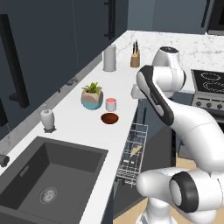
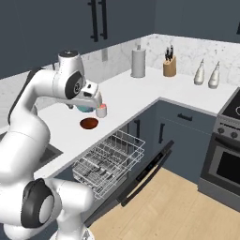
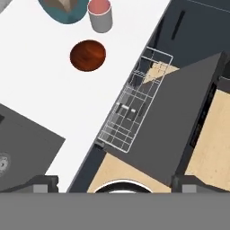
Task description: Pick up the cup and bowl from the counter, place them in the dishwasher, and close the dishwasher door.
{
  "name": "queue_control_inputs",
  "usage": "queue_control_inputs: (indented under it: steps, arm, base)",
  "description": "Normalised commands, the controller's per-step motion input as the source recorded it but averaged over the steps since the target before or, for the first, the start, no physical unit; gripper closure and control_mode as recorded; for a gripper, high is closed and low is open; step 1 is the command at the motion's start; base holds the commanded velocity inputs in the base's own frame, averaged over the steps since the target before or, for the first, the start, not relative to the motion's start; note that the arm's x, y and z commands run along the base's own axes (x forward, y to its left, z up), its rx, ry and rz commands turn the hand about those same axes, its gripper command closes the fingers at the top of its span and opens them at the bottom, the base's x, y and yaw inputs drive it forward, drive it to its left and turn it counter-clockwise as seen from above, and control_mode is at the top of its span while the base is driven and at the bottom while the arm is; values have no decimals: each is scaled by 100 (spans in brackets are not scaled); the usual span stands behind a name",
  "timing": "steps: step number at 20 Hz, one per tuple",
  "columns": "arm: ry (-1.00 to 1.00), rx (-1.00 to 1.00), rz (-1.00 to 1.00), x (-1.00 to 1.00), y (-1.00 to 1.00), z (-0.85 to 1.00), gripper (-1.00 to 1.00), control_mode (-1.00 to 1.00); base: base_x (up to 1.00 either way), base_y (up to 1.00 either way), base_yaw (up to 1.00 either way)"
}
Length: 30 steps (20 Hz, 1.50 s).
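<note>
Gleaming reddish-brown shallow bowl [image 3: 88, 55]

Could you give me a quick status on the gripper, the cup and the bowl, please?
Gripper open, empty, high above counter edge. Cup and bowl on counter, untouched. Dishwasher door down, rack out; nothing in the way.

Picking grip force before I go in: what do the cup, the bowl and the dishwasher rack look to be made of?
The cup: looks like glazed ceramic or plastic, smooth plain white wall, pink inside; uncertain. The bowl: looks like polished wood or brown glaze, with streaky reddish-brown grain and a soft sheen. The rack: thin white wire grid, likely coated metal. All are rendered, so these are guesses.
</note>
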Motion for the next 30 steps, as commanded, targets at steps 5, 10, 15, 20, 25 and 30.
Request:
queue_control_inputs:
  steps: [5,10,15,20,25,30]
  arm:
    - [0,10,-10,78,-33,-21,-100,-100]
    - [0,16,-7,93,-21,-43,-100,-100]
    - [0,11,-5,87,0,-58,-100,-100]
    - [-1,1,-6,74,4,-44,-100,-100]
    - [0,0,-2,73,29,-20,-100,-100]
    - [1,0,0,60,34,-27,-100,-100]
  base:
    - [0,0,0]
    - [0,0,0]
    - [0,0,0]
    - [0,0,0]
    - [0,0,0]
    - [0,0,0]
